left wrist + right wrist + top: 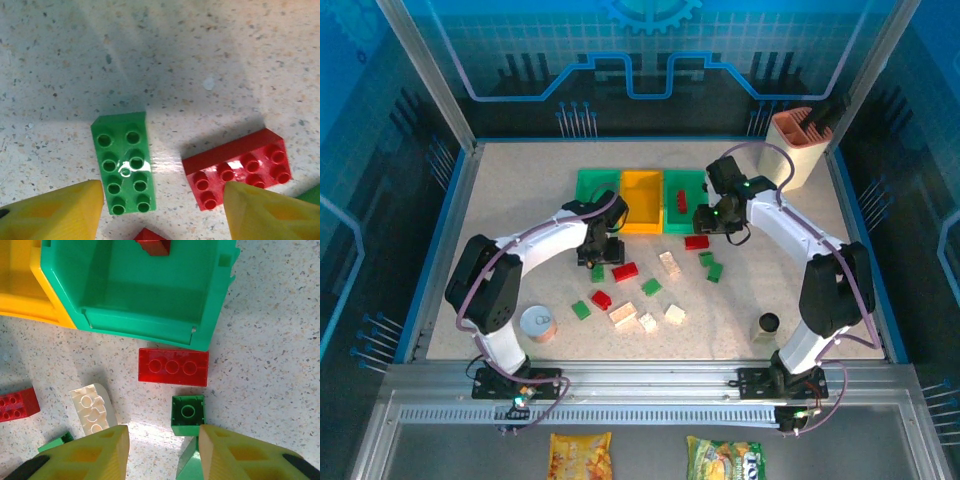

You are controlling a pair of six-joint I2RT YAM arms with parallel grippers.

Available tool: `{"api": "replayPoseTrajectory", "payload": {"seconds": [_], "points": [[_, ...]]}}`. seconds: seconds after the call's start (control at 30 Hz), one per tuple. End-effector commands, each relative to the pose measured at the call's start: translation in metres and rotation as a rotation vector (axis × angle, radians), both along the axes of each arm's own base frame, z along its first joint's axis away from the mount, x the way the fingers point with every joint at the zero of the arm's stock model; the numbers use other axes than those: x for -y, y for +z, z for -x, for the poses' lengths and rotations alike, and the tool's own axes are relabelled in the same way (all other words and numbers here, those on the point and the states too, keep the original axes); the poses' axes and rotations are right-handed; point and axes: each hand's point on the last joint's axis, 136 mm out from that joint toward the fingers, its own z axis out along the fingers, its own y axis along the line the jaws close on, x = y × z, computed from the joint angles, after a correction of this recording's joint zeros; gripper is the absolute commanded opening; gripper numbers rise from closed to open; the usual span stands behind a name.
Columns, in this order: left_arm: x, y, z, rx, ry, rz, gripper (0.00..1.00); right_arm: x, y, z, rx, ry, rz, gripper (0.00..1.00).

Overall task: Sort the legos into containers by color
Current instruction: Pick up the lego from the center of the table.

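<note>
My left gripper (pixel 160 217) hangs spread over the speckled table (pixel 200 50), one of its yellow fingers (pixel 50 212) by a green eight-stud plastic brick (pixel 124 162), the other by a red eight-stud plastic brick (pixel 235 167) — neither is centred, so I judge a sideways nudge comes before any pinch. My right gripper (pixel 162 455) is spread and empty, well above the table near the right-hand green plastic bin (pixel 140 325), which holds a dark red brick (pixel 152 246); a red rectangular brick (pixel 173 366) lies just outside its wall — probably the next pick.
</note>
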Motion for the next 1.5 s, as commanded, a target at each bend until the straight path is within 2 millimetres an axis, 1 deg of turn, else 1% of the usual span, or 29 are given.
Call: {"api": "replayPoseTrajectory", "payload": {"seconds": [0.0,0.17,0.3,0.47,0.57,0.67,0.73,0.9,1.03,1.2,1.3,1.47], "points": [[-0.014,-0.012,0.007,-0.035,0.055,0.000,0.64,0.007,0.006,0.004,0.003,-0.010,-0.001,0.42],[-0.019,-0.023,0.008,-0.064,0.076,0.046,0.59,0.006,0.010,0.004,0.006,-0.011,-0.003,0.42],[-0.014,-0.027,0.005,-0.073,0.065,0.073,0.57,0.008,0.013,0.004,0.008,-0.014,0.004,0.42],[-0.017,-0.035,0.004,-0.076,0.068,0.048,0.55,0.008,0.014,0.006,0.005,-0.018,0.004,0.42],[-0.020,-0.039,0.004,-0.081,0.065,0.025,0.52,0.009,0.016,0.008,0.008,-0.018,0.006,0.42],[-0.023,-0.043,0.003,-0.083,0.063,0.008,0.48,0.010,0.020,0.008,0.014,-0.019,0.009,0.41],[-0.023,-0.045,0.004,-0.086,0.062,0.004,0.43,0.010,0.022,0.008,0.019,-0.018,0.010,0.41],[-0.023,-0.043,0.004,-0.079,0.054,0.006,0.35,0.010,0.027,0.008,0.026,-0.015,0.018,0.40],[-0.022,-0.037,0.004,-0.074,0.049,0.014,0.31,0.010,0.031,0.010,0.033,-0.012,0.026,0.40],[-0.019,-0.019,-0.001,-0.042,0.031,0.025,0.29,0.011,0.036,0.011,0.043,-0.014,0.027,0.40],[-0.015,-0.003,-0.011,-0.012,0.018,0.031,0.29,0.011,0.037,0.013,0.044,-0.011,0.030,0.40],[-0.001,0.024,-0.033,0.046,-0.005,0.059,0.28,0.015,0.038,0.018,0.046,-0.014,0.039,0.40]]}}
